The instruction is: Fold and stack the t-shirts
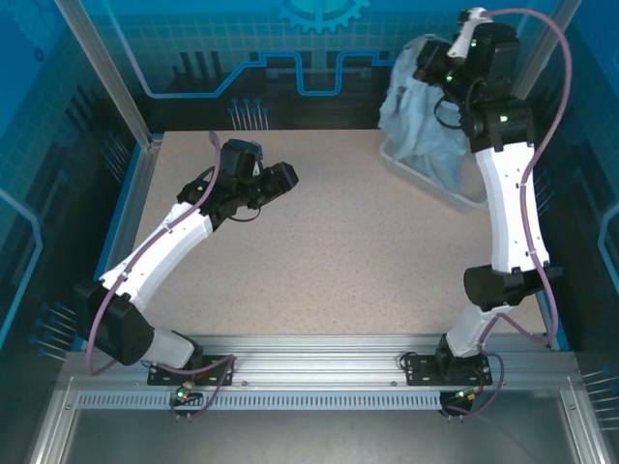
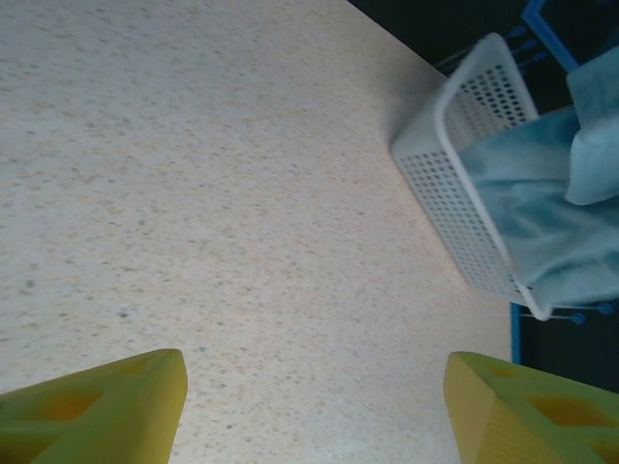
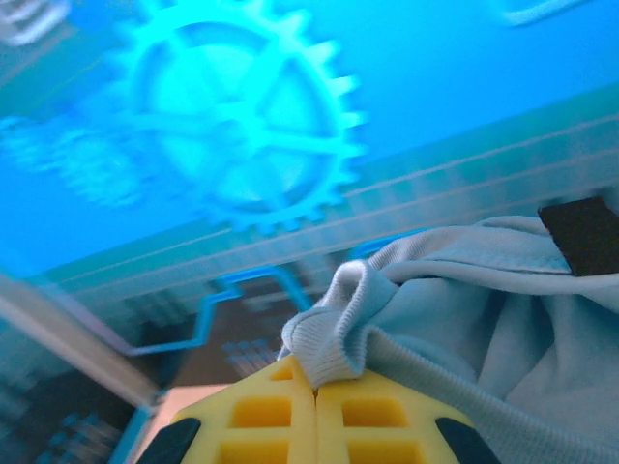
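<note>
The right gripper (image 1: 432, 60) is up at about 1 o'clock in the overhead view, above the far right corner of the tabletop (image 1: 319, 251). In its wrist view the right gripper (image 3: 314, 387) has its two yellow fingers (image 3: 261, 411) pressed together, with a ribbed edge of the t-shirt (image 3: 464, 319) pinched between the tips. The ribbing bunches into a small roll just above the tips at 12 o'clock. The rest of the grey-blue cloth spreads away toward 3 and 4 o'clock.

From overhead the t-shirt (image 1: 411, 106) hangs crumpled from that grip. Its lower part trails down into the white lattice basket (image 1: 464, 198), which sits at 2 o'clock on the tabletop against the right edge. I cannot tell whether any print shows on the cloth.

The left gripper (image 1: 285, 177) is held over the tabletop at about 10 o'clock from its centre, aimed toward 3 o'clock. In its own wrist view the left gripper (image 2: 314, 411) has its jaws standing wide apart. One yellow finger (image 2: 116, 406) is at 7 o'clock and the other at 5 o'clock, with bare speckled tabletop (image 2: 193, 145) between them and nothing held or touched. Beyond, at 2 o'clock in that view, the basket (image 2: 445, 184) stands with the t-shirt (image 2: 542, 213) draped over its rim and rising out of it.
</note>
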